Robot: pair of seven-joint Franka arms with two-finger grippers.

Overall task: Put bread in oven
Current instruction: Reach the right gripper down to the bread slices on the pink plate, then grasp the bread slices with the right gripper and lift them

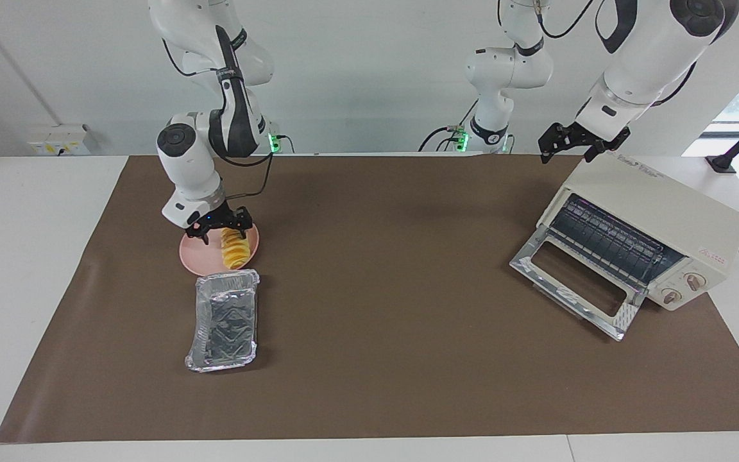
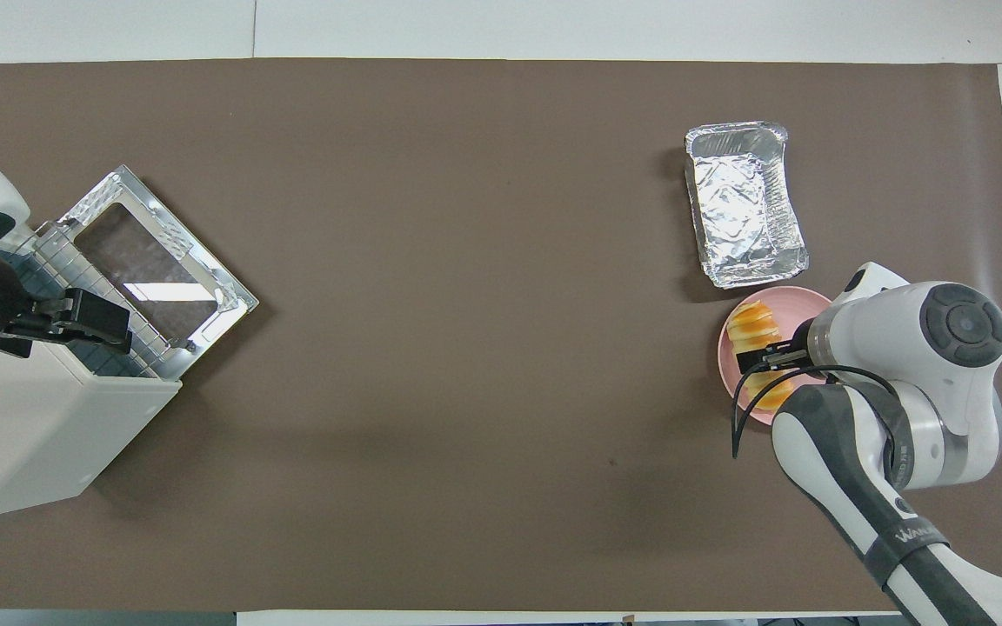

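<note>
One bread [image 1: 235, 250] lies on one pink plate [image 1: 191, 251], straddled by the spread right gripper [image 1: 224, 235]. One foil tray [image 1: 223, 319] sits just beside. One oven [image 1: 646, 230], door down, stands under the spread left gripper [image 1: 566, 151].

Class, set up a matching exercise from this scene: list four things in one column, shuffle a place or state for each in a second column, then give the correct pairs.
Things
1. bread
2. oven
3. foil tray
4. left gripper

Places or states
A. empty, beside the plate, farther from the robots
B. lying on the pink plate, under the right gripper
C. open, waiting over the oven
D. door dropped open, at the left arm's end of the table

Pairs: 1-B, 2-D, 3-A, 4-C
</note>
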